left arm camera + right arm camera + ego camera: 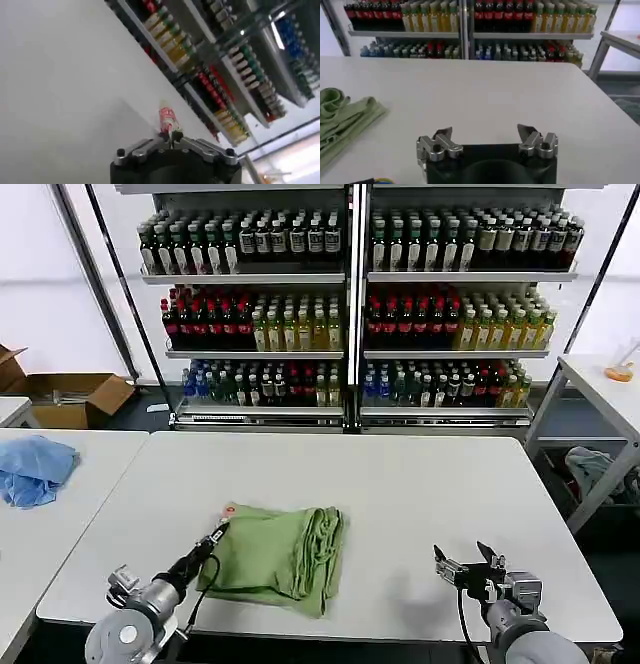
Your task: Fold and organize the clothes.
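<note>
Head view: green shirt [280, 552] folded, bunched, red-white bottle exposed.

The shirt [283, 552] under my left tool [222, 531] is plain light green, with a red-and-white bottle [229, 510] at its edge, lying on my white desk [420, 494]. My right tool [468, 566] is black with silver fingers [439, 145]; a light blue cloth [33, 468] lies on the neighbouring white desk.

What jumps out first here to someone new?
The folded green shirt sits near the front edge of the white table, and the left gripper is closed at its left corner beside a small red-and-white bottle. The right gripper hovers open over bare table to the shirt's right. Behind stand shelves of bottled drinks.
</note>
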You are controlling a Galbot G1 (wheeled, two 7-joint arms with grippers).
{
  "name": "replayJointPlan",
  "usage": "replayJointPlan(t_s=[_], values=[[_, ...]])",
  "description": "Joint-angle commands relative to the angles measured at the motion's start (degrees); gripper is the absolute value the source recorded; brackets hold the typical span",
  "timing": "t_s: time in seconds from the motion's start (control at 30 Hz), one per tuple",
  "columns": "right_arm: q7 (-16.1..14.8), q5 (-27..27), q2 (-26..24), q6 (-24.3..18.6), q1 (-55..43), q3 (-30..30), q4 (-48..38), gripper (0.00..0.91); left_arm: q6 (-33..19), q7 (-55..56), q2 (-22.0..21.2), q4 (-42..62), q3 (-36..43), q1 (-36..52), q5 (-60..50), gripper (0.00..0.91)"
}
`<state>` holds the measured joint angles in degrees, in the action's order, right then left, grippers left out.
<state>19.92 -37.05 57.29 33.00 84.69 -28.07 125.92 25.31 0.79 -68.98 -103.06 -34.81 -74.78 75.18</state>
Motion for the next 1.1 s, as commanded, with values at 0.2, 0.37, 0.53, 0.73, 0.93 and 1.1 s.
replayJointPlan(t_s=[0.2, 0.37, 0.53, 0.73, 0.93, 1.1], values=[[-0.1, -0.7, -0.3, -0.2, -1.1, 0.2, -0.4, 0.907, 0.8, 2.1, 13.1, -5.1, -21.1, -0.2, 0.4, 0.03], [-0.1, -1.1, -0.3, -0.2, -2.4, 1.1, -0.6, 0.907, 3.9, 2.9, 24.5, -6.7, -28.3, -0.9, -2.0, 0.03], [-0.1, -0.9, 0.1, -0.2, -3.0, 2.1, -0.7, 0.907, 7.2, 4.5, 26.8, -14.7, -21.8, -4.2, -8.2, 0.03], [-0.2, 0.6, 1.1, -0.6, -2.4, 2.4, -0.9, 0.907, 4.0, 5.9, 18.1, -11.4, 2.4, -6.0, -34.7, 0.03], [-0.1, 0.8, 0.5, -0.5, -1.6, 1.3, -0.6, 0.907, 5.8, 12.8, 12.8, -12.9, 18.3, 8.9, -33.5, 0.03], [-0.1, 0.7, 0.3, -0.4, -0.9, 0.3, -0.5, 0.907, 5.8, 16.3, 9.2, -9.5, 24.7, 20.0, -26.2, 0.02]])
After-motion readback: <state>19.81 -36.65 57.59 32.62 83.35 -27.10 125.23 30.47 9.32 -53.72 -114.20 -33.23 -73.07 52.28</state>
